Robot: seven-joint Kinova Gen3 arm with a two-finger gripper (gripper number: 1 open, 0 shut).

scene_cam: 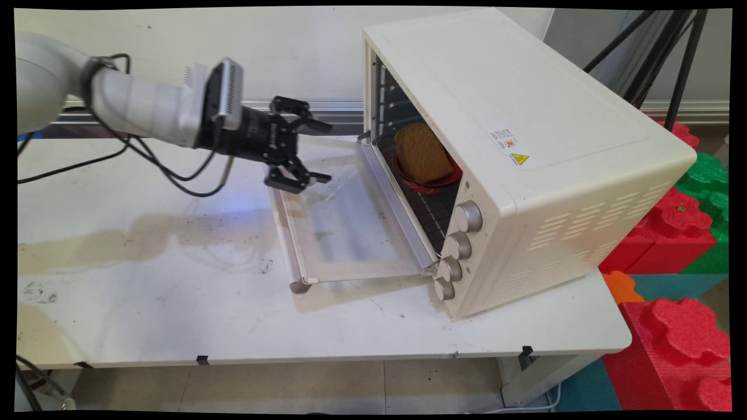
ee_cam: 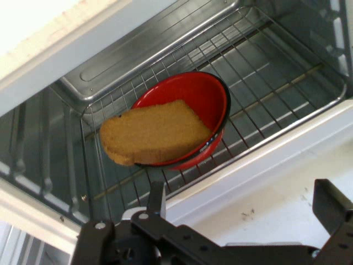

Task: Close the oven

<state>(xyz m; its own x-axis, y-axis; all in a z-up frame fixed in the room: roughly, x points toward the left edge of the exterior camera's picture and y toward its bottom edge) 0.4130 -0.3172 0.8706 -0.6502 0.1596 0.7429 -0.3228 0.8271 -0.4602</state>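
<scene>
Black two-finger gripper [scene_cam: 320, 151] is held level above the far edge of the lowered glass oven door [scene_cam: 344, 224], its fingers spread wide and nothing held between them. At its three o'clock stands the cream-white boxy toaster oven [scene_cam: 525, 157], mouth open toward it. Inside, on the wire oven rack [ee_cam: 265, 83], a shallow red bowl with a dark rim [ee_cam: 207, 99] is seen, and a brown slice of bread [ee_cam: 154, 132] is laid across it, overhanging the rim toward nine o'clock in the hand view. Gripper and bowl are apart, with the door's hinge edge between them. Four silver knobs [scene_cam: 458, 248] are lined down the oven's front panel. Red and green foam blocks [scene_cam: 694, 192] are stacked at three o'clock, off the white table [scene_cam: 146, 280].
</scene>
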